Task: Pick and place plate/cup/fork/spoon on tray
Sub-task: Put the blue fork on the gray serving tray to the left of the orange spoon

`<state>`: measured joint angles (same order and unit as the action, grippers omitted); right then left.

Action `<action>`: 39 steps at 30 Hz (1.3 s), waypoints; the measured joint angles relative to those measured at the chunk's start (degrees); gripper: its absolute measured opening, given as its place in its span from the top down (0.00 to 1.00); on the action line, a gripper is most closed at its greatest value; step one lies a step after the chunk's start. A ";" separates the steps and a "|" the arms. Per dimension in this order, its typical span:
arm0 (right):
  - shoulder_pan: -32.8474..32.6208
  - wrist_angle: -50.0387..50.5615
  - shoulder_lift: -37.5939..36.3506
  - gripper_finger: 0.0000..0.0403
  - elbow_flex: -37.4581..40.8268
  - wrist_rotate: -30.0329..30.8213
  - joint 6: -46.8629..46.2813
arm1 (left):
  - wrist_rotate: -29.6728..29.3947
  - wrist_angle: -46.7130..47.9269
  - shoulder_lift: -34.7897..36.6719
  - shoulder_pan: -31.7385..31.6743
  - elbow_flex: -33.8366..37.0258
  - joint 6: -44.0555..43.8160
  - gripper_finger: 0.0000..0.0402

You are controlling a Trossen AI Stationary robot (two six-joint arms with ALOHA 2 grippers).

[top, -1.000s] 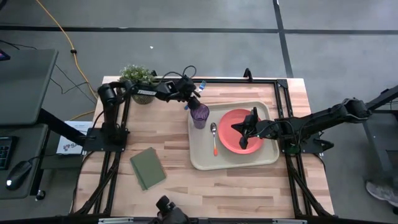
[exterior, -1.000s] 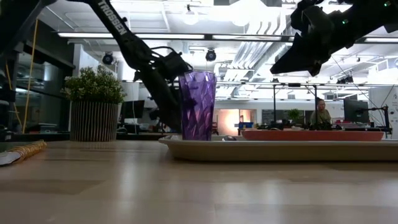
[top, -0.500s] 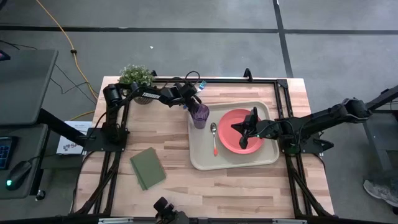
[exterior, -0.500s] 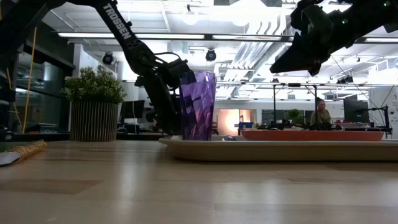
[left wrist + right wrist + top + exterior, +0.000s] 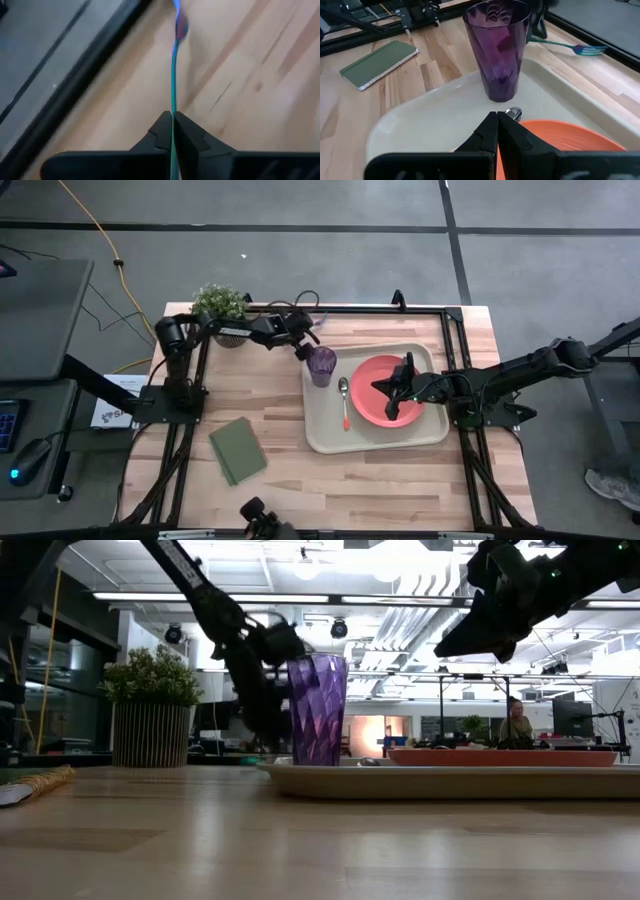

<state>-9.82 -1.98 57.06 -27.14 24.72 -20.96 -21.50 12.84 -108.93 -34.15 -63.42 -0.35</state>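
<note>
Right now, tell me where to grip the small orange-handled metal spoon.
Probably best: take the orange-handled metal spoon by its handle end, from straight above. It lies flat on the beige rectangular tray, bowl beside the purple plastic cup, handle end clearer.

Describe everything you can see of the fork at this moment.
The fork is slim, with a teal-blue handle and a pale bluish head; it looks like shiny metal. The left end effector is shut on its handle, which runs straight out between the fingers, head pointing away. It is held roughly level just above the wooden table, beyond the tray's far edge and behind the cup, not yet on the tray. Nothing else touches it.
</note>
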 joint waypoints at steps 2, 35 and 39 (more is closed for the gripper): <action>0.01 -0.04 0.00 1.00 0.00 -0.15 0.29 | 0.02 0.38 1.99 0.05 -0.03 -0.31 1.00; 0.02 -2.14 0.00 1.00 0.00 -2.52 0.46 | 16.27 10.07 2.37 -4.52 -0.02 -0.10 0.50; 0.02 -2.13 0.00 1.00 0.00 -2.56 0.46 | 11.73 9.48 0.58 -4.54 -0.02 -0.15 0.49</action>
<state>-9.80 -4.11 57.06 -27.14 22.16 -20.49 -9.76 22.32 -108.35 -38.69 -63.44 -0.50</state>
